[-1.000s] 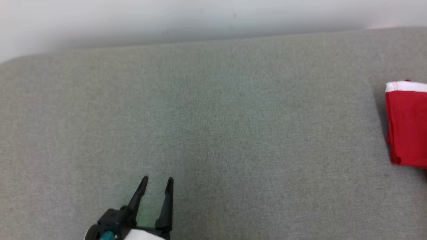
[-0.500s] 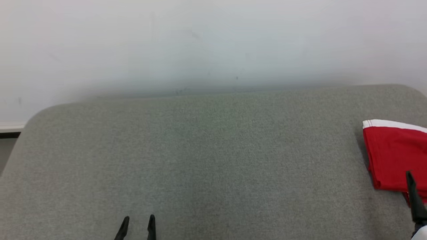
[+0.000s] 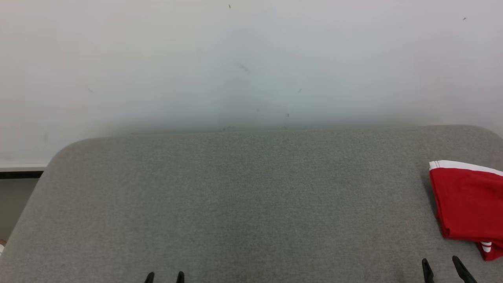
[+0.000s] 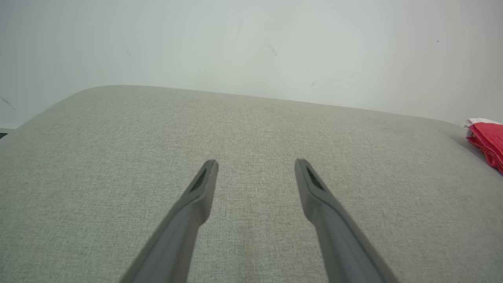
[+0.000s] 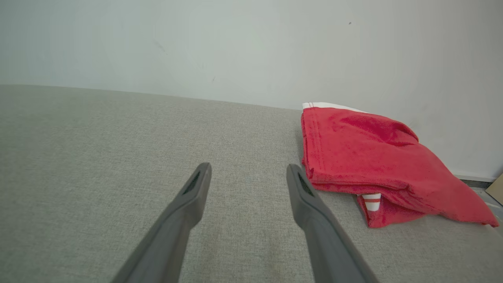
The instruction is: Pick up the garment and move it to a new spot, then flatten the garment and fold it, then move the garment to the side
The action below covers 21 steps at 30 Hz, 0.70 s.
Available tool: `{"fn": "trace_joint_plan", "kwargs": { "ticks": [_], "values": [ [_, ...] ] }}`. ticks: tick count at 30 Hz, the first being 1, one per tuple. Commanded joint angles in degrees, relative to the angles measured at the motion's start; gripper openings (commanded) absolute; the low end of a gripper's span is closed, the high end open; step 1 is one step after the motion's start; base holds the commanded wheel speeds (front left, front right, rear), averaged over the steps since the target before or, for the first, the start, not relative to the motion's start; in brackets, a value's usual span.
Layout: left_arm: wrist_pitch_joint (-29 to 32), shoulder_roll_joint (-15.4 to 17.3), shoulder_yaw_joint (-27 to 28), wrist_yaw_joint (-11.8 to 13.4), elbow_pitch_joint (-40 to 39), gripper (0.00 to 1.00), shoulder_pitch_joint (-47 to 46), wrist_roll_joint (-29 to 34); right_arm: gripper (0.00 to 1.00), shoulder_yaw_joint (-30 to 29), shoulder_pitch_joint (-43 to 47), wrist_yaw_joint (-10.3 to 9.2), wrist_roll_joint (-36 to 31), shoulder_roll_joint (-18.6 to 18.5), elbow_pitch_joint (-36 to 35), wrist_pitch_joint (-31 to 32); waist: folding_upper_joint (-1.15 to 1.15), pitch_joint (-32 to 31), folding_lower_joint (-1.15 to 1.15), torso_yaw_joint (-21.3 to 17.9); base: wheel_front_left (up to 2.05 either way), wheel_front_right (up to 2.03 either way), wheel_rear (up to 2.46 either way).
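Grey padded surface [image 3: 251, 204], bare across the middle, with a pale scuffed wall [image 3: 251, 59] right behind it and a skirting strip [image 3: 21, 168] at far left. Nothing lies between the grippers and the cloth.

Garment [image 5: 365, 157]: red, folded, white band on the far edge. A small red flap with white stripes [image 5: 371, 201] pokes out at the near fold. It lies at the right end of the surface, close to the wall.

Left gripper [image 4: 255, 167]: 2 fingers spread wide, holding nothing, well apart from the garment.

Right gripper [image 5: 248, 171]: fingers spread wide, holding nothing, near the garment's near-left corner, not touching it.

Versus 1 s ago, the head camera has tilted up and more wall shows. Left gripper shows only its tips now, and 2 right tips have come in at lower right.
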Motion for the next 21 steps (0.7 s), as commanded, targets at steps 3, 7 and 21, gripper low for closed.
{"fn": "trace_joint_plan", "kwargs": {
  "ticks": [3, 7, 21],
  "values": [
    [0.03, 0.27, 0.03, 0.18, -0.19, 1.0, 0.81, -0.63, 1.0, -0.89, 0.6, -0.14, -0.67, 1.28, 0.41, -0.5, 0.0, -0.34, 0.01, -0.13, 0.0, 0.0, 0.0],
    [0.03, 0.27, 0.17, 0.09, 0.19, 1.0, 0.57, -0.45, 1.0, -1.52, 0.69, -0.14, -1.22, 2.22, 0.47, -0.6, 0.0, -0.55, 0.01, -0.26, 0.0, 0.0, 0.0],
    [0.11, -0.12, -0.05, -0.26, 1.63, 0.0, 0.65, -1.17, 0.0, -2.53, 0.75, 0.0, -0.85, 3.46, 0.51, 0.2, 0.0, -0.68, 0.01, -0.54, 0.0, 0.0, 0.0]
  ]
}}
